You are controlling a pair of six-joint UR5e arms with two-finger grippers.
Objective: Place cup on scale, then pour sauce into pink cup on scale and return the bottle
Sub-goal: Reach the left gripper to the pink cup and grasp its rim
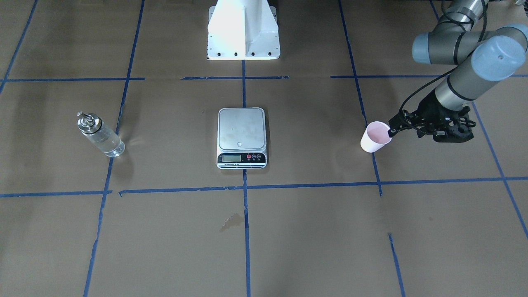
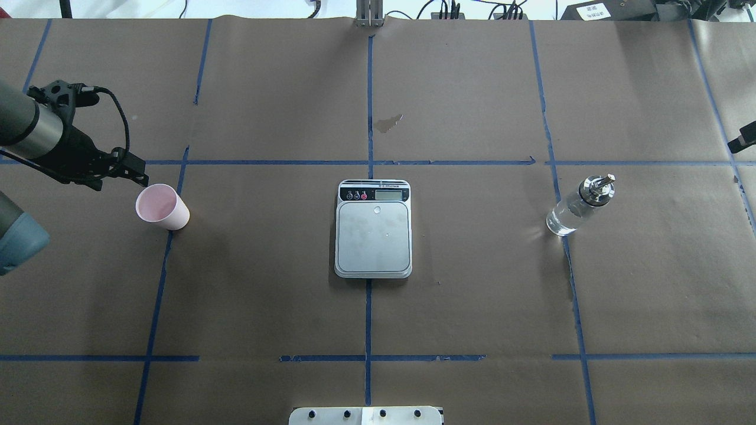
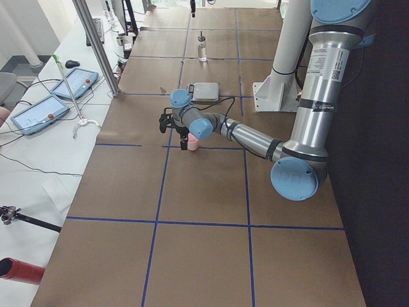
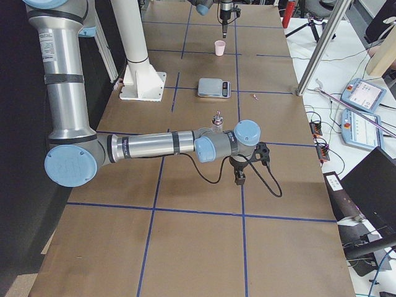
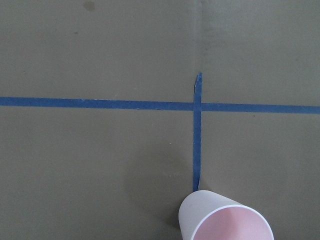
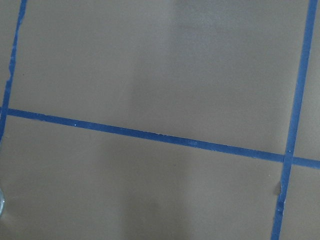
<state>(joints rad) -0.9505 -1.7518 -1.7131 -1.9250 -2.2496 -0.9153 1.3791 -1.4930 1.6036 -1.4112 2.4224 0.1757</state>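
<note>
One sheet of brown paper gridded with blue tape (image 2: 368, 313) covers the table (image 2: 266, 283), and white benches beside it carry tablets (image 3: 38, 110). The scale (image 2: 373, 236) sits mid-table, with the bottle (image 2: 576, 209) standing well to its right. The cup (image 2: 162, 206) stands on the paper far to the scale's left, the left gripper (image 2: 142, 172) just beside its rim; how wide that one or the right gripper (image 4: 239, 179) is open cannot be told.

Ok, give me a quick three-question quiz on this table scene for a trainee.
1. True or false: the cup stands on the scale.
2. Which gripper is beside the cup? A left, B right.
3. Fill in: the bottle stands ___ on the table.
Key: 1 false, the cup is on the table, apart from the scale. 2 A, the left gripper. 3 upright.
</note>
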